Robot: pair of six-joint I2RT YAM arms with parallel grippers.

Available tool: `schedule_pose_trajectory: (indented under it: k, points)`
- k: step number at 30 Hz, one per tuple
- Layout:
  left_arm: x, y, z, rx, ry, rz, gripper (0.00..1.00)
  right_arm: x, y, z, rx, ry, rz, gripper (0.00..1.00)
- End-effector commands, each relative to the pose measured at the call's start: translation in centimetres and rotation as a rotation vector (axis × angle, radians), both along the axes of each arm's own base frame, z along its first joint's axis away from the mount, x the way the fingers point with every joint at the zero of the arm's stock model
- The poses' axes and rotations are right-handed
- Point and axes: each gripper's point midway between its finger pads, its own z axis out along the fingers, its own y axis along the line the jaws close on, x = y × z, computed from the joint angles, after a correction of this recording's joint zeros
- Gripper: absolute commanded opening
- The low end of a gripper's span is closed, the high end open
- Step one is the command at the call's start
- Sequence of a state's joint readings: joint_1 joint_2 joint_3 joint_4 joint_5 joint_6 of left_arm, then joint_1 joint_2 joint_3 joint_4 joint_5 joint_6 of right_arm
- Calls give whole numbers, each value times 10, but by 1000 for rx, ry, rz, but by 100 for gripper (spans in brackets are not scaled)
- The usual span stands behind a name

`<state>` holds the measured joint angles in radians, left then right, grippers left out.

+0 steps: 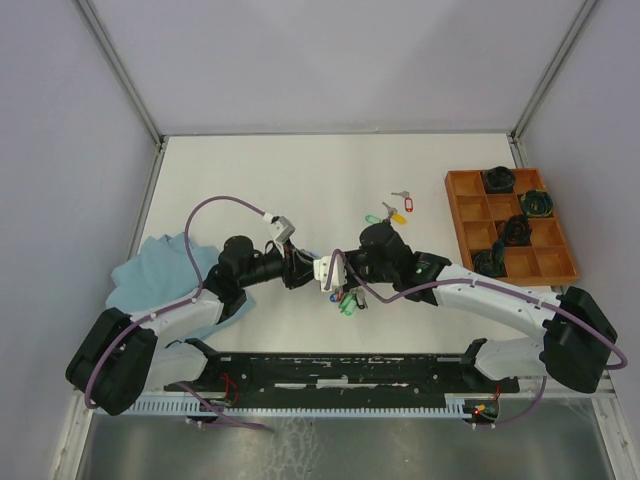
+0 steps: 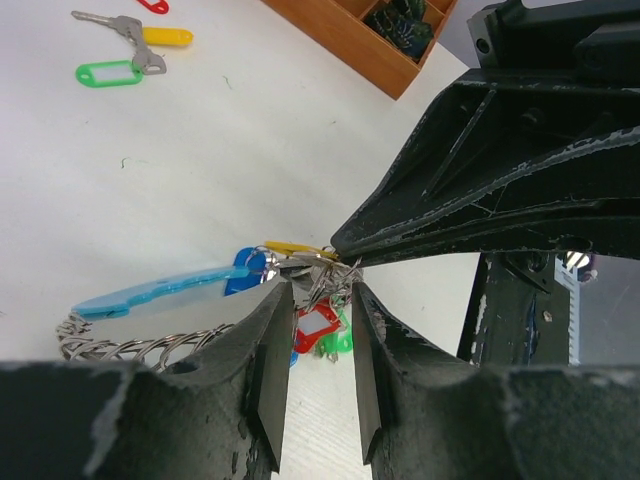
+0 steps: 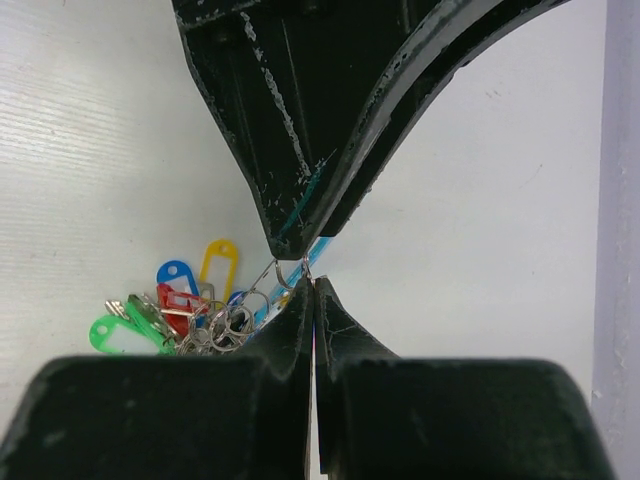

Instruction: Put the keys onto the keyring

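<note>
My two grippers meet tip to tip above the table's middle. The keyring shows as a bright blue sleeve with grey wire coils under it, and as a blue strip. My left gripper has its jaws narrowly apart, with the ring's wire running between them. My right gripper is shut on the ring's thin wire end. A bunch of keys with red, green, blue and yellow tags hangs on the ring. Loose keys lie farther back.
A wooden compartment tray with dark coiled bundles stands at the right, its corner in the left wrist view. A blue cloth lies at the left under the left arm. Grey walls enclose the table.
</note>
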<state>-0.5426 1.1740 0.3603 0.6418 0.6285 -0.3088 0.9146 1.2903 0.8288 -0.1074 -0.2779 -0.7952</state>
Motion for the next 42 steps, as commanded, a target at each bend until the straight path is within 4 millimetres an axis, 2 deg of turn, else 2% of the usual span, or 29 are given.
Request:
schedule_pose_trajectory:
  k: [1,9,14,24,34,42]
  points:
    - [7,-2,10,8,-65,-10,38,9,13,36,86,-68,14,1]
    - [3,-3,0,48,-206,-91,37,9,14,33,83,-58,19,1]
    - [-2,-6,0,57,-297,-160,38,8,15,31,83,-52,25,1]
    - [-10,-10,-7,86,-371,-264,37,6,17,31,86,-43,38,1]
    - [-8,-8,-6,99,-453,-257,38,0,21,29,97,-22,70,1]
    - [2,-7,-17,144,-406,-216,36,-1,20,32,108,-26,74,1]
